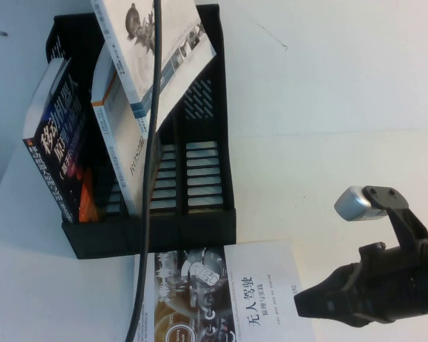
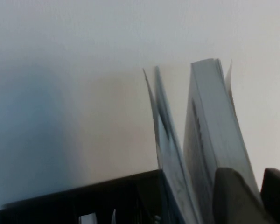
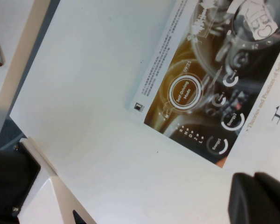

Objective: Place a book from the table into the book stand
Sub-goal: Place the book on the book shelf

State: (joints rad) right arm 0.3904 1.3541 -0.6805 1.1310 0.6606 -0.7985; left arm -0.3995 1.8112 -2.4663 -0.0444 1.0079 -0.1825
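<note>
Leaning tilted over the black three-compartment plastic book stand (image 1: 200, 214), the thin grey-white paperback (image 1: 157, 50) is pinched by the left gripper (image 2: 254, 196) (seen only from its wrist); lowering comes next; right gripper (image 1: 307, 305), closed, hovers over the white table (image 1: 342, 107).

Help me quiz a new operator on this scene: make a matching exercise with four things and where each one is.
Things:
1. the book
2. photo-cover book
3. right gripper
4. left gripper

Places:
a. flat on the table, in front of the book stand
b. tilted above the book stand
c. next to book edges above the stand's rim
d. by the flat book's right edge

Pairs: 1-b, 2-a, 3-d, 4-c
</note>
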